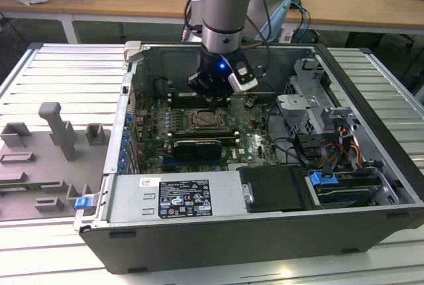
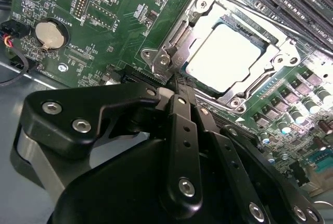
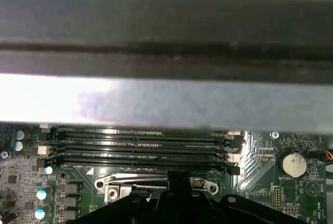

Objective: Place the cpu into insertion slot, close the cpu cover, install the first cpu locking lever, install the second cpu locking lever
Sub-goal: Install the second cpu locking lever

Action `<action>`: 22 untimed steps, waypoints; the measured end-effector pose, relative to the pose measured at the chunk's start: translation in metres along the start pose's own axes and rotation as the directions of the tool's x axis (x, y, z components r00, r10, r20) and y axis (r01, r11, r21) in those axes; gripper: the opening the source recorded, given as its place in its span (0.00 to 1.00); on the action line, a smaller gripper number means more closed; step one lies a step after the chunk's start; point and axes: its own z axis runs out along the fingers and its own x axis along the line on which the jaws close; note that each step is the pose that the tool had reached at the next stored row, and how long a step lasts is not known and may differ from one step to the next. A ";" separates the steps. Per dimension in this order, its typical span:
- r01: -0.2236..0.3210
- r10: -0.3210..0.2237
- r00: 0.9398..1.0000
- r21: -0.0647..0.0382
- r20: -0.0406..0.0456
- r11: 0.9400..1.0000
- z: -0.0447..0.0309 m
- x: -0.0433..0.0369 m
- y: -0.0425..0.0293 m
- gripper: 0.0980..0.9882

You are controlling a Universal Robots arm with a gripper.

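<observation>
The cpu (image 2: pixel 223 52), a pale square chip, lies flat in the insertion slot (image 2: pixel 229 96) on the green board. The silver cpu cover (image 2: pixel 205 13) is folded down around it, and the chip shows through its cut-out. My gripper (image 2: pixel 177 84) has its black fingers drawn together. Their tips are at the slot's near corner, beside a silver lever end (image 2: pixel 165 60); they do not pinch it. In the exterior view the gripper (image 1: pixel 213 96) hangs just behind the insertion slot (image 1: pixel 205 120) inside the open case.
Long black memory slots (image 3: pixel 140 146) run along one side of the socket, with a coin battery (image 3: pixel 294 164) nearby. A black graphics card (image 1: pixel 193 147) lies in front of it. Cables and drive cages (image 1: pixel 311 109) fill the exterior view's right. The case wall (image 3: pixel 166 99) is close.
</observation>
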 end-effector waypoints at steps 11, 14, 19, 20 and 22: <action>0.000 0.000 1.000 0.000 0.000 1.000 -0.0006 0.0002 -0.0065 0.01; 0.000 0.000 1.000 0.000 0.000 1.000 -0.0007 0.0002 -0.0076 0.01; 0.000 0.000 1.000 0.000 0.000 1.000 -0.0011 0.0004 -0.0108 0.01; 0.000 0.000 1.000 0.000 0.000 1.000 -0.0011 0.0004 -0.0113 0.01; 0.000 0.000 1.000 0.000 0.000 1.000 -0.0012 0.0004 -0.0123 0.01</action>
